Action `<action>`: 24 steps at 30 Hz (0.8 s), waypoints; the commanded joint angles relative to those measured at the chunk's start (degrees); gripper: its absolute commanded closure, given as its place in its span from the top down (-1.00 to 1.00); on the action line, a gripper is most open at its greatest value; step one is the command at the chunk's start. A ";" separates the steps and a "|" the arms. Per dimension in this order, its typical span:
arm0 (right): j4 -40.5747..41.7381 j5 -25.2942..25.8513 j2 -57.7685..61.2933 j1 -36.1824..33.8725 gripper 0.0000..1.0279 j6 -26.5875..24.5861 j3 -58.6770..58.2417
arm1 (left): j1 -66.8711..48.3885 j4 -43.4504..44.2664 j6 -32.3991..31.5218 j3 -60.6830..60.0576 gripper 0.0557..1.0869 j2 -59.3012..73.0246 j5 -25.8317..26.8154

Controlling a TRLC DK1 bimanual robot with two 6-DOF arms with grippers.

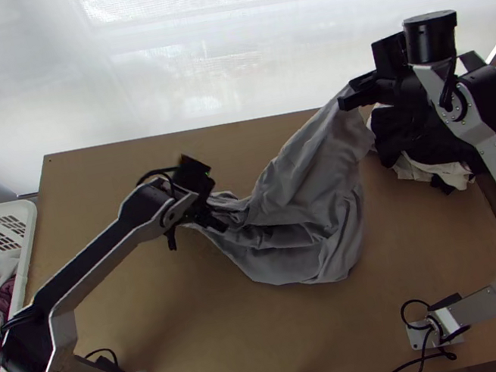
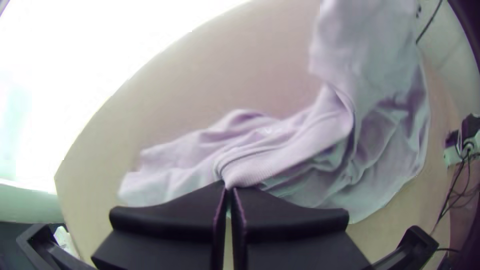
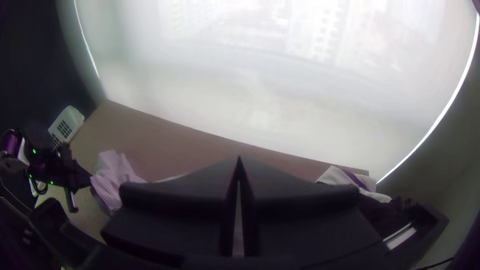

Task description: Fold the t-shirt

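Grey t-shirt (image 1: 319,166), ribbed edge in left jaws, raised end in right jaws.

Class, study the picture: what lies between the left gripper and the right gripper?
The shirt lies there, bunched near the left gripper and stretching up to the right gripper. The top view shows this.

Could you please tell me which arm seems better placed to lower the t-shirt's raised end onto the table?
Probably the right: the right gripper holds the grey t-shirt by that raised end, while the left gripper pinches the ribbed band, seemingly lower over the table.
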 commanded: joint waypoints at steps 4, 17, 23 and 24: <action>0.03 6.26 -2.28 5.83 -0.95 -5.97 6.24 | 14.65 -3.43 -0.67 20.94 -0.93 -7.09 -2.26; 6.35 17.25 -2.81 21.83 -0.95 -14.94 14.50 | 26.26 2.72 -0.49 41.50 -0.93 -11.31 -9.73; 14.35 20.59 -1.49 30.62 -0.95 -20.38 14.50 | 34.96 11.25 -0.49 42.65 -0.93 -15.27 -12.54; 15.23 20.68 -1.14 31.50 -0.95 -20.82 14.50 | 36.19 12.04 -0.49 42.65 -0.93 -15.97 -12.54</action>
